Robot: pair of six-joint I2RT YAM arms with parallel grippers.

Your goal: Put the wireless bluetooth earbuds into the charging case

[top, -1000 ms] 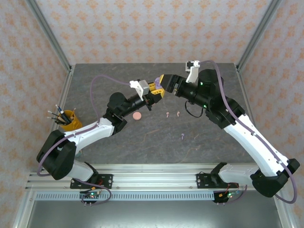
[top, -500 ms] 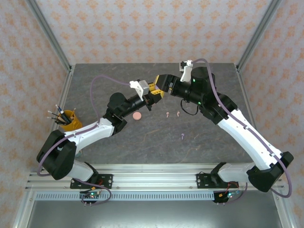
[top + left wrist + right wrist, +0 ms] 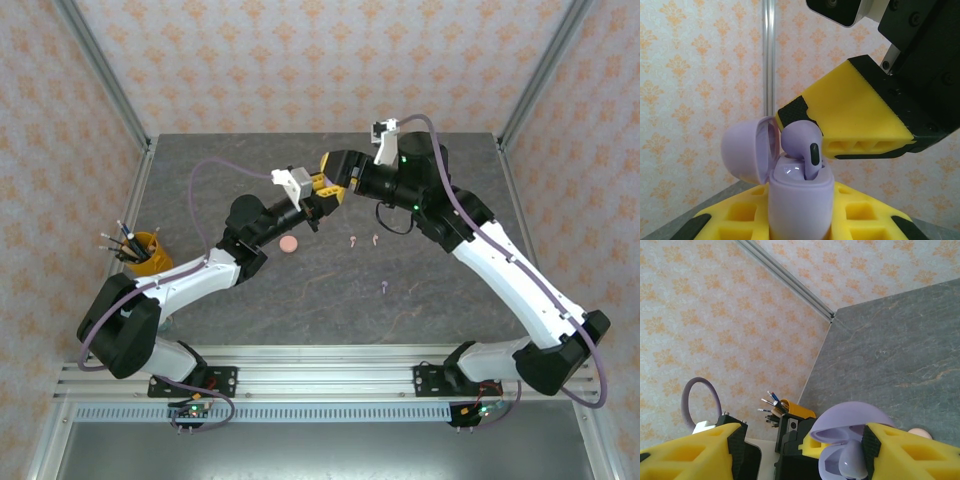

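Note:
My left gripper [image 3: 800, 226] is shut on a lilac charging case [image 3: 801, 200], held upright above the table with its lid [image 3: 746, 152] swung open to the left. A lilac earbud [image 3: 800, 141] stands in the case, stem down in a slot and head sticking out above the rim. One yellow finger [image 3: 855, 115] of my right gripper [image 3: 800, 455] lies against the earbud's head from the right; the jaws stand part open, with nothing gripped between them. Two pale pink earbuds [image 3: 353, 240] [image 3: 375, 238] and another lilac earbud [image 3: 385, 288] lie on the table.
A round pink case [image 3: 289, 244] sits on the grey table [image 3: 440, 300] just below the two grippers [image 3: 322, 188] [image 3: 338, 165]. A yellow cup of pens [image 3: 147, 252] stands at the left edge. Patterned walls and metal posts close in the table.
My right wrist has swung left and its fingers have slid further over the held case. The left arm and the things on the table have stayed put.

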